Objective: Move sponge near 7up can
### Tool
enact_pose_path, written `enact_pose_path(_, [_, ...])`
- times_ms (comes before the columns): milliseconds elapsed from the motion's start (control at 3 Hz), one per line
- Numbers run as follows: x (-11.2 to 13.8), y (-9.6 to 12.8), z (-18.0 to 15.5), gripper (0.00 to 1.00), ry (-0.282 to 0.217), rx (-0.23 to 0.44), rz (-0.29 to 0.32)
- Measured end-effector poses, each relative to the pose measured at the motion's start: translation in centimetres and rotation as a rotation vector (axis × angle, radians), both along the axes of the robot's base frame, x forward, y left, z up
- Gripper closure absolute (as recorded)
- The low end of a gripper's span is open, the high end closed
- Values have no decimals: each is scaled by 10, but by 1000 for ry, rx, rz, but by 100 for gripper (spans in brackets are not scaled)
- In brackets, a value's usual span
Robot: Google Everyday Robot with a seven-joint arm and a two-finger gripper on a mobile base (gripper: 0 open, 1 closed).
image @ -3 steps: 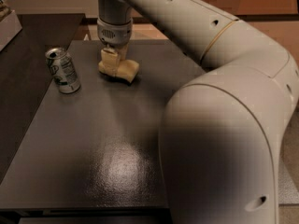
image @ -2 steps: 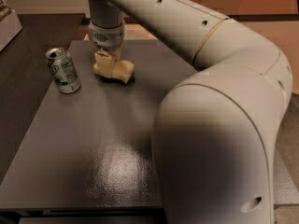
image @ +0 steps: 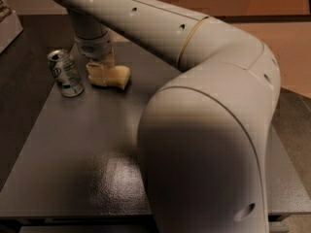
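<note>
The 7up can [image: 65, 73], silver-white with green markings, stands upright at the back left of the dark table [image: 92, 159]. The pale yellow sponge [image: 110, 76] lies just to the can's right, a small gap between them. My gripper [image: 99, 65] comes down from above onto the sponge's left end. The sponge partly hides the fingers. The arm's big white links fill the right half of the view.
A pale box corner [image: 8, 25] shows at the far left edge, beyond the table. The table's left edge runs close beside the can. The arm's elbow [image: 209, 159] hides the table's right side.
The gripper has moved left with the sponge, which now lies closer to the can. The can has not moved.
</note>
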State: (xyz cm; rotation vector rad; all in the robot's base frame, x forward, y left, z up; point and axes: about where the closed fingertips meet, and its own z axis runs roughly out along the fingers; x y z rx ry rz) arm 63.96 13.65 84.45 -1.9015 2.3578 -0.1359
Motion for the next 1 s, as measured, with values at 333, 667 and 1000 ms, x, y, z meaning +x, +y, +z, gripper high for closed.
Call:
enact_pose_path(333, [-7,10,5,59,-25,-42,31])
enact_pose_path(667, [-13,14,13,36,-38,-62,55])
enact_pose_path(1000, [-10,17,12,13,-46,-50,57])
